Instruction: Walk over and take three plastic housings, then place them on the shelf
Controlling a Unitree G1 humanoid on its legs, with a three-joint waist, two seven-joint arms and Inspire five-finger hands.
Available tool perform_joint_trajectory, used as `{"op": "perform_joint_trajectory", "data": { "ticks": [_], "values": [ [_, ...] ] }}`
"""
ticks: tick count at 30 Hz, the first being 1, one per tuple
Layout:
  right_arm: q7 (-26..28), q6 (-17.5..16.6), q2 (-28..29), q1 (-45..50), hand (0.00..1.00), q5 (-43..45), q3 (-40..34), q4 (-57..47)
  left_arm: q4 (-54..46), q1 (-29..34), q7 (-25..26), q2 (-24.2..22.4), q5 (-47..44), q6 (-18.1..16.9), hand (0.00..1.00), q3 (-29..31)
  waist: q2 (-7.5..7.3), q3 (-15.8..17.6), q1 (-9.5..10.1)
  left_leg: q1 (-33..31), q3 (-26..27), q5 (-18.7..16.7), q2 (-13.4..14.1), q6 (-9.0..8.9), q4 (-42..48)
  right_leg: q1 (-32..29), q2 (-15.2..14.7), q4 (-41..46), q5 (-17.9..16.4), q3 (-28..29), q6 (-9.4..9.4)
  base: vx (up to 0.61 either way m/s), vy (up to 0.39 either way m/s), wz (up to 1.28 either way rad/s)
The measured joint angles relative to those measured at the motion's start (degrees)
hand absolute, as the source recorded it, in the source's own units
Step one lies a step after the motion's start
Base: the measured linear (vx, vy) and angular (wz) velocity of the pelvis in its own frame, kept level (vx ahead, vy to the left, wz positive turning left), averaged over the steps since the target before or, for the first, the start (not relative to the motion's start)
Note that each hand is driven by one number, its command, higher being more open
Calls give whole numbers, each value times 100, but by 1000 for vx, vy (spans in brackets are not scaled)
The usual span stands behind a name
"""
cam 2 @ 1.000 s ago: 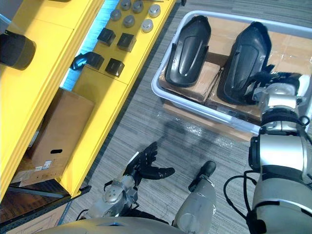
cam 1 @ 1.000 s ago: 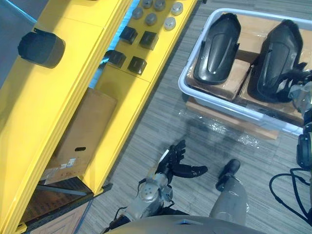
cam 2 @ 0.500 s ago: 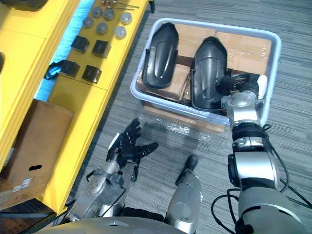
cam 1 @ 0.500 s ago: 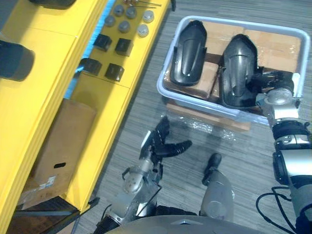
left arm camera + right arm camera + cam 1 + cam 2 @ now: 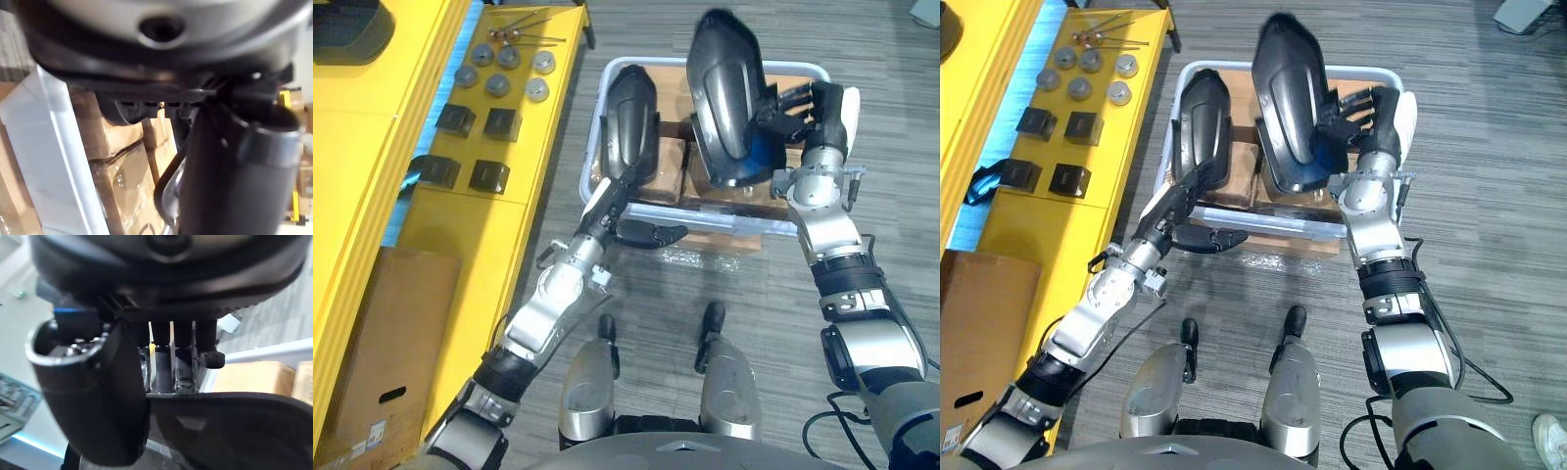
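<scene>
We judged the raised housing (image 5: 724, 93) could twist loose, being held by one edge only. Our left hand (image 5: 602, 213), fingers straight and thumb spread, reached for the second housing (image 5: 628, 113) at the bin's (image 5: 590, 162) left side; farther off, our right hand (image 5: 813, 113) curled round the raised one above the bin

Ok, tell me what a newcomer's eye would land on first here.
First, the big black housing held up above the white bin, gripped by the fingers of the right hand. Next, the second housing lying on cardboard boxes in the bin, with the open left hand reaching to its near end. On the left, a bright yellow shelf carries small dark blocks and grey discs.
</scene>
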Motion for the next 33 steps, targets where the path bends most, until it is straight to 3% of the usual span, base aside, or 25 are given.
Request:
{"op": "perform_joint_trajectory", "data": {
  "ticks": [4, 7, 12, 14, 18, 25, 30, 33],
  "values": [
    [-71, -626, 0, -59, 0, -231, 263, -348, 694, -560, -99, -18, -615, 493, 100, -153, -23, -11, -129, -3, 44, 6, 4, 9, -1, 8, 25, -109, 91, 30, -5, -40, 12, -7],
    [-72, -891, 4, -52, 0, -418, 483, -618, 1111, -591, 90, -95, -1145, 660, 100, -224, -24, -11, -214, -4, 65, 6, 9, 9, -1, 1, 43, -138, 113, 68, -5, -17, 3, -5],
    [-69, -1229, 127, 94, 0, -480, 601, -1004, 1371, -616, 472, -260, -2436, 667, 100, -220, -38, -13, -200, -11, 75, 6, 9, 9, 3, -11, 45, -140, 118, 94, -3, 0, 1, -1],
    [-66, -1292, 217, 241, 0, -508, 630, -1115, 1366, -669, 553, -346, -2860, 504, 100, -212, -48, -9, -173, -13, 75, 5, 8, 9, 5, -11, 45, -139, 118, 97, -3, 0, 0, 0],
    [-25, -1313, 594, 673, 0, -689, 869, -1138, 1374, -899, 1063, -654, -3763, -184, 100, -132, -154, -15, -172, -13, 75, 5, 5, 9, 13, -12, 43, -126, 117, 107, -3, 0, 0, 0],
    [-7, -1313, 719, 834, 0, -888, 1014, -1135, 1485, -1039, 1129, -829, -4756, -1168, 100, 308, -165, -14, -176, -5, 71, 4, 3, 11, 33, -13, 41, -79, 112, 120, -4, 0, 0, 0],
    [-6, -1326, 730, 853, 0, -879, 1014, -1135, 1481, -1038, 865, -822, -5202, -1524, 100, 563, -173, -15, -147, -7, 63, 4, 2, 11, 30, -13, 36, -59, 108, 114, -4, 0, 0, 0],
    [0, -1474, 749, 921, 0, -874, 1022, -1135, 1471, -1038, 604, -821, -5384, -1547, 100, 692, -178, -15, -142, -10, 52, 6, 2, 13, 21, -13, 35, -58, 107, 104, -5, 0, 0, 0]
  ]
}}
